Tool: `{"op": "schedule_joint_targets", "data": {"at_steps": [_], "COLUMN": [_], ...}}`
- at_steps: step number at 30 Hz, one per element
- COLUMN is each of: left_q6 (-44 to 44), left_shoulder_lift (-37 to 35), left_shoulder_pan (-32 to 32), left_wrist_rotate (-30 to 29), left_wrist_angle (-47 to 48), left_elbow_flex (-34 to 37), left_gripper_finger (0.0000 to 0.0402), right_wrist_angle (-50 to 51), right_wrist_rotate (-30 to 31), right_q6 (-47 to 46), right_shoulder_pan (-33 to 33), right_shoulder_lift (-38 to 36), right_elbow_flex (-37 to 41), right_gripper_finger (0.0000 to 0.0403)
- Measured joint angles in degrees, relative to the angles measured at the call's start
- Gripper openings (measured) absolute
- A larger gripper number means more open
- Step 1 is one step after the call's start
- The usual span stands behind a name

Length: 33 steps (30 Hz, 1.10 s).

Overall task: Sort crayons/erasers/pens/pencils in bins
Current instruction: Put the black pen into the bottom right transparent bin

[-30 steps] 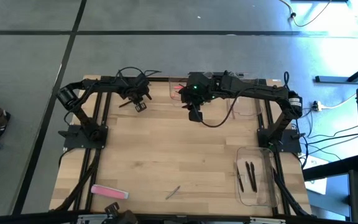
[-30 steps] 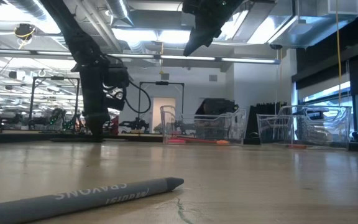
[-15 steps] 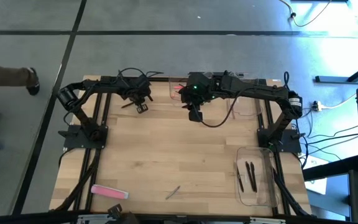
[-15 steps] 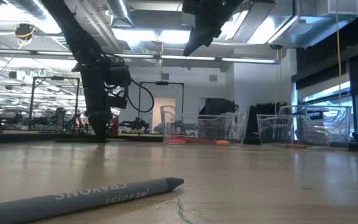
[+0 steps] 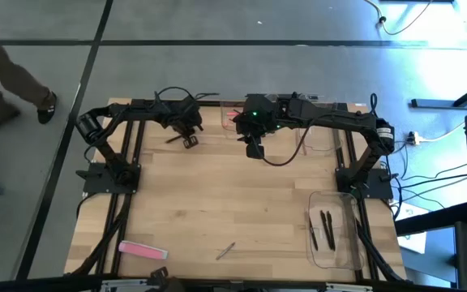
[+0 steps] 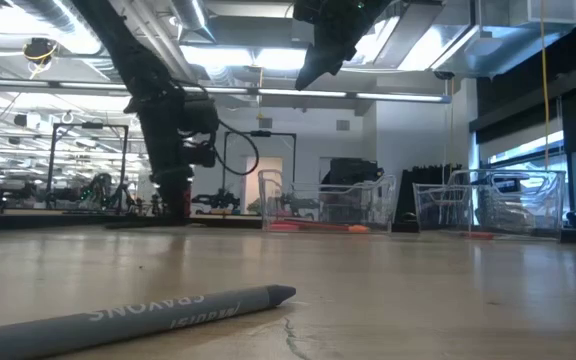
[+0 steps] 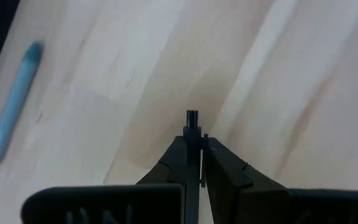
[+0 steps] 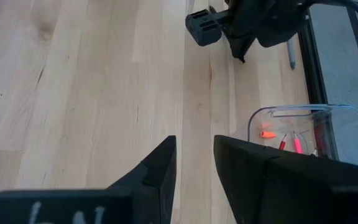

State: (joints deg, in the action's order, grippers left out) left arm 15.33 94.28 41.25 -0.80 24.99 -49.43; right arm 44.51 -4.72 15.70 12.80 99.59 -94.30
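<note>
While the right claw (image 5: 254, 152) waits parted and empty, the left claw (image 5: 186, 138) grips a thin dark stick (image 7: 192, 121) — next it needs carrying to a bin (image 5: 232, 116).

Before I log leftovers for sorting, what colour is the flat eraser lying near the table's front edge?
Pink; the eraser shows best in the high view.

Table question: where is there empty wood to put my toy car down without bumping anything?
The big middle of the table is bare, between the pink eraser and grey crayon at the near edge and the grippers at the far edge. It is crowded there, around the left gripper, right gripper and clear bins.
</note>
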Motion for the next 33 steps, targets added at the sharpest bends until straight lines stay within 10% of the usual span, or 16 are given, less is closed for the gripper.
{"op": "schedule_joint_targets", "data": {"at_steps": [33], "left_q6": [0.3], "left_shoulder_lift": [-9.8], "left_shoulder_pan": [-7.0], "left_wrist_rotate": [2.0], "left_wrist_angle": [3.2], "left_elbow_flex": [-7.6], "left_gripper_finger": [0.0021], "right_wrist_angle": [-11.1], "right_wrist_rotate": [0.0], "right_q6": [-6.5], "right_shoulder_pan": [-0.6], "right_shoulder_lift": [-0.1], "right_elbow_flex": [11.9], "right_gripper_finger": [0.0111]}}
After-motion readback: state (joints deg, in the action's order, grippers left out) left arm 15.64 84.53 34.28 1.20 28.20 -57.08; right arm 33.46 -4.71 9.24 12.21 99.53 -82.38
